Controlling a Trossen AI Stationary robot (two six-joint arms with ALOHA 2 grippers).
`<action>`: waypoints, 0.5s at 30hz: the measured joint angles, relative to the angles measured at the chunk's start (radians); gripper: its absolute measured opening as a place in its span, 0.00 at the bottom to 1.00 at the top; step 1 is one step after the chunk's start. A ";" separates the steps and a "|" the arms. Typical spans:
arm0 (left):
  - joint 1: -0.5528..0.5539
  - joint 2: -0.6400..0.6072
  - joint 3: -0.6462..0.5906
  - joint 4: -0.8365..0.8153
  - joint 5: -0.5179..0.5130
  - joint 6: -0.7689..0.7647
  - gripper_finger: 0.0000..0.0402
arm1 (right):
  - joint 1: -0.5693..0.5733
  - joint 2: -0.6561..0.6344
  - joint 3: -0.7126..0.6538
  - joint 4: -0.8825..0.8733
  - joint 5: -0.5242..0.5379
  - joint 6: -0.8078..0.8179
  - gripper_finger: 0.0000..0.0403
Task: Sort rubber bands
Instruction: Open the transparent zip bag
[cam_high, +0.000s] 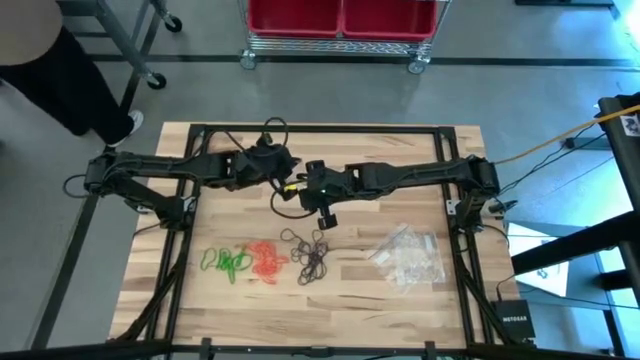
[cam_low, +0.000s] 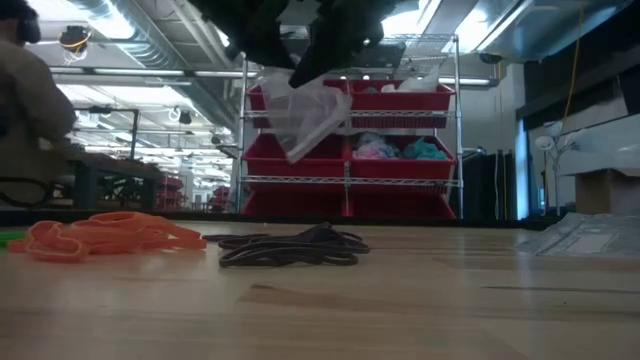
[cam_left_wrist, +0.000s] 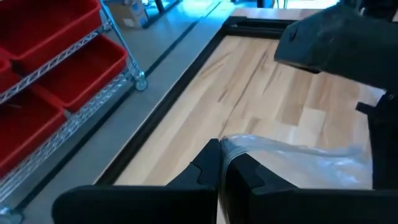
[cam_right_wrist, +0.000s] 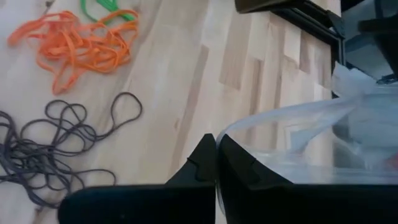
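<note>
My left gripper (cam_left_wrist: 221, 163): pinching clear plastic bag (cam_left_wrist: 292, 163).
My right gripper (cam_right_wrist: 216, 158): pinching same bag.
Writing: "NETGEAR" on black box (cam_high: 514, 319).

Three heaps of rubber bands are lying on the table (cam_high: 400, 160), one per colour: a green heap (cam_high: 226, 262) at about seven o'clock, an orange heap (cam_high: 266, 259) just beside it, and a black heap (cam_high: 310, 255) near six o'clock. The loops in each heap are tangling together too much to count singly. One pile of clear plastic bags (cam_high: 408, 258) is sitting toward four o'clock, its number unclear, and one further clear bag (cam_low: 305, 115) is hanging above the table. Two arms are reaching in, carrying two grippers: the left gripper (cam_left_wrist: 222, 163) and the right gripper (cam_right_wrist: 216, 155). One person (cam_high: 45, 60) is standing at ten o'clock.
</note>
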 joint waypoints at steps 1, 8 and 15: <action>0.000 0.000 0.000 -0.002 0.003 0.006 0.00 | 0.000 0.000 0.000 0.000 -0.003 0.000 0.00; -0.038 0.000 0.000 -0.038 0.025 0.001 0.00 | 0.002 0.001 0.006 0.000 -0.001 0.024 0.00; -0.046 0.000 0.000 -0.041 -0.033 -0.026 0.00 | 0.005 0.013 0.010 0.001 -0.101 0.091 0.00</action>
